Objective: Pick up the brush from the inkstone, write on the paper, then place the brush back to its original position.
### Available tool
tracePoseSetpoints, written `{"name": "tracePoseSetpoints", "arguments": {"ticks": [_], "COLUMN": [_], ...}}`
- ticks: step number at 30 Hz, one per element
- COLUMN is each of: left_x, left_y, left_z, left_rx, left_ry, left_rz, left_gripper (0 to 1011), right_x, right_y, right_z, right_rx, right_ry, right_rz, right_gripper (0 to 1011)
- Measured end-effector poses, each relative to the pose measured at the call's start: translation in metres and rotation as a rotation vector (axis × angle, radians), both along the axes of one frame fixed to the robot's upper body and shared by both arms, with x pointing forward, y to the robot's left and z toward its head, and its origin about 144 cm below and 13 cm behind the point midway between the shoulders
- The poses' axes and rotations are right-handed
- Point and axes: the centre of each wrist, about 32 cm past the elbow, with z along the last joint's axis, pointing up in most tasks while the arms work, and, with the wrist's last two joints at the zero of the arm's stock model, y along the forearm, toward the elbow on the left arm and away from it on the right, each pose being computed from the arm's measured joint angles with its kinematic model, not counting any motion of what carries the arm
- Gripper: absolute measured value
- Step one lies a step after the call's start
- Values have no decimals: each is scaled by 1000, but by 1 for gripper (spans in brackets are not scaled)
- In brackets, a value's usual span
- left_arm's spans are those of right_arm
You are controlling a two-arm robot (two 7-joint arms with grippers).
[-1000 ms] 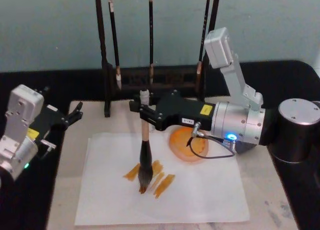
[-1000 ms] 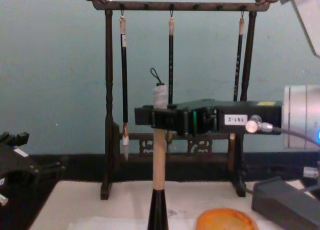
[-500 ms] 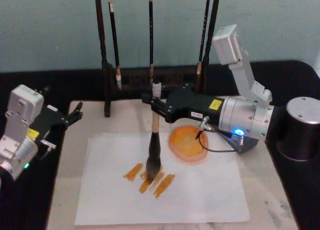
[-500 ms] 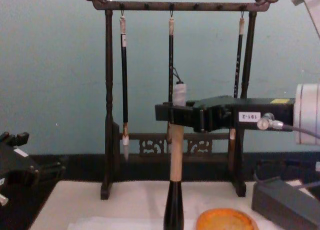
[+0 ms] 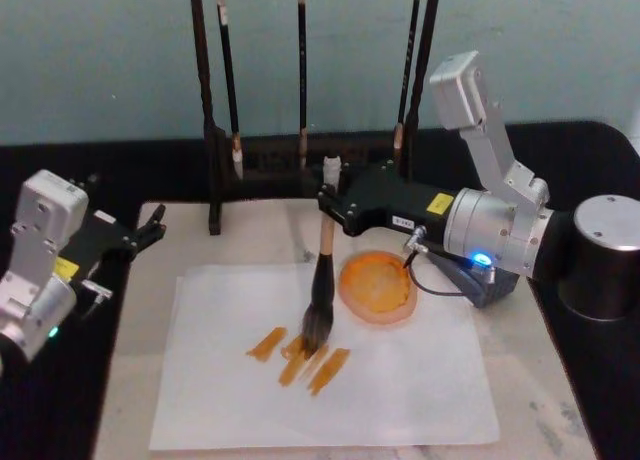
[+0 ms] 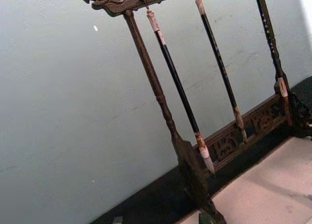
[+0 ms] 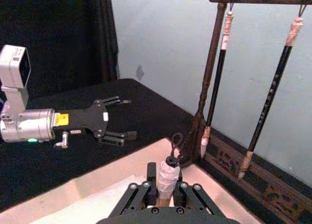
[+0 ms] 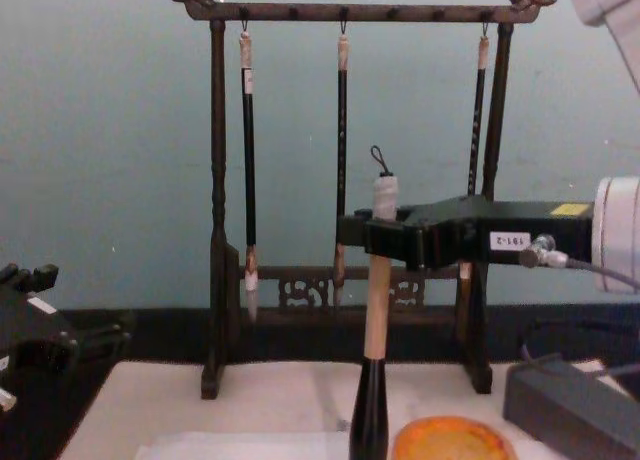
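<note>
Right pincer: clenched on the brush just below its white cap, handle nearly upright. Bristles: down on the paper among orange strokes, just beside the inkstone. Left pincer: released, parked well left of the paper.
</note>
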Motion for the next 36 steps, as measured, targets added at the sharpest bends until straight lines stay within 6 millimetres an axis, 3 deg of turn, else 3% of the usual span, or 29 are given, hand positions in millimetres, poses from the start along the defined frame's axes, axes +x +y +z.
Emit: {"name": "tracePoseSetpoints", "arguments": {"ticks": [36], "left_x": [0], "left_y": [0], "left_z": [0], "left_rx": [0], "left_ry": [0], "left_rz": [0], "left_gripper": [1010], "right_x": [-10], "right_y": [-4], "right_z": [16], "right_rx": [103], "right_ry": [-2], "right_rz": [56], "right_gripper": [176]}}
